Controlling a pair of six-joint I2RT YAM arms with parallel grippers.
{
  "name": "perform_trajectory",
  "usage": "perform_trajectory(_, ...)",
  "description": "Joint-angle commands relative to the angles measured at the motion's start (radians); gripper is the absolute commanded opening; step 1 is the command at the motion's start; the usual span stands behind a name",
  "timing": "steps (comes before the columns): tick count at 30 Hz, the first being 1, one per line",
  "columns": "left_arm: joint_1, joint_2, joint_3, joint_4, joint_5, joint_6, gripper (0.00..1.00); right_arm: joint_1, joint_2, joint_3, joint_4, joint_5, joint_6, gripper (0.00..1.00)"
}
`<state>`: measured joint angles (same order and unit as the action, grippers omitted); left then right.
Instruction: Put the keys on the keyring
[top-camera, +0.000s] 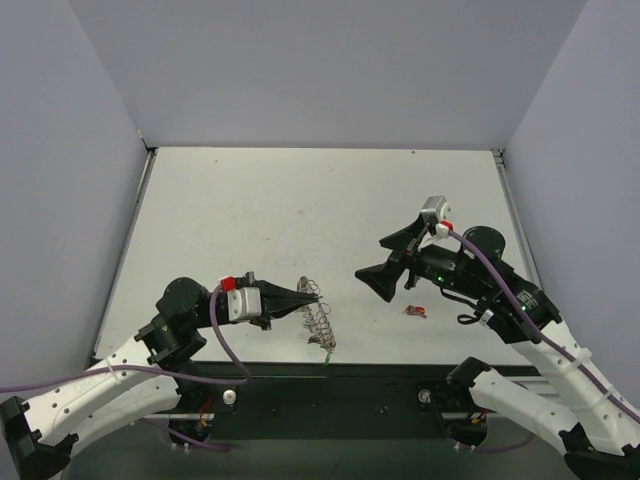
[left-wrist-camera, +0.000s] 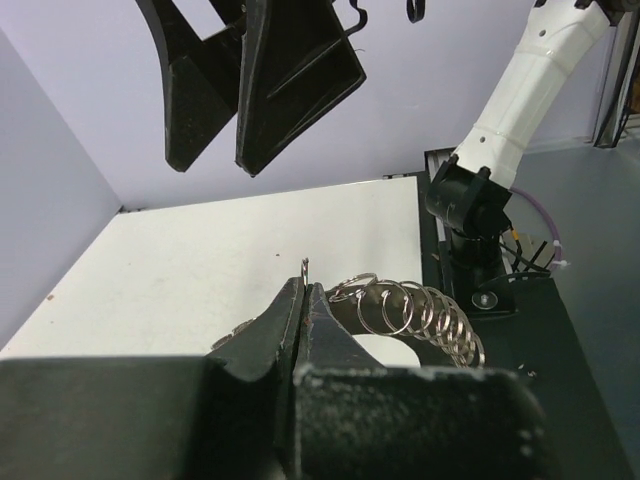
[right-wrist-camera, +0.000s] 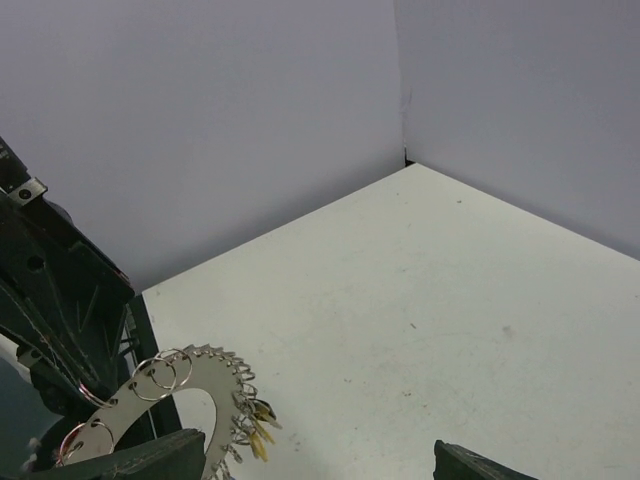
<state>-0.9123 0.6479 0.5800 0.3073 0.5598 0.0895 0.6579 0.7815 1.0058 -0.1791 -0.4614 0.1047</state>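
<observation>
The keyring (top-camera: 320, 322) is a silvery ring frilled with small loops, and it hangs near the table's front edge. My left gripper (top-camera: 311, 293) is shut on its top rim. In the left wrist view the jaws are pressed together on a thin loop, and the keyring's loops (left-wrist-camera: 420, 312) curve off to the right. Two yellow keys (right-wrist-camera: 258, 434) hang on the keyring (right-wrist-camera: 195, 385), and a green one (top-camera: 328, 351) dangles at the bottom. A red key (top-camera: 415, 312) lies on the table. My right gripper (top-camera: 370, 257) is open and empty, to the right of the ring and apart from it.
The white table (top-camera: 300, 210) is walled on three sides. A black strip (top-camera: 380, 380) with both arm bases runs along the near edge. In the left wrist view the right gripper's fingers (left-wrist-camera: 290, 80) hang above the ring.
</observation>
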Motion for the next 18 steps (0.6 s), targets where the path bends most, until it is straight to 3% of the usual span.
perform_trajectory(1,-0.010,-0.022,0.026,0.039,-0.026,0.072,0.00,-0.014,-0.010,-0.019,0.053,-0.017,0.009,0.97)
perform_trajectory(11,-0.043,-0.024,0.070,-0.100,-0.132,0.176,0.00,-0.030,-0.022,-0.062,0.053,-0.003,0.023,0.98)
perform_trajectory(18,-0.127,-0.014,0.107,-0.207,-0.384,0.256,0.00,-0.044,-0.050,-0.142,0.050,0.053,0.070,0.98)
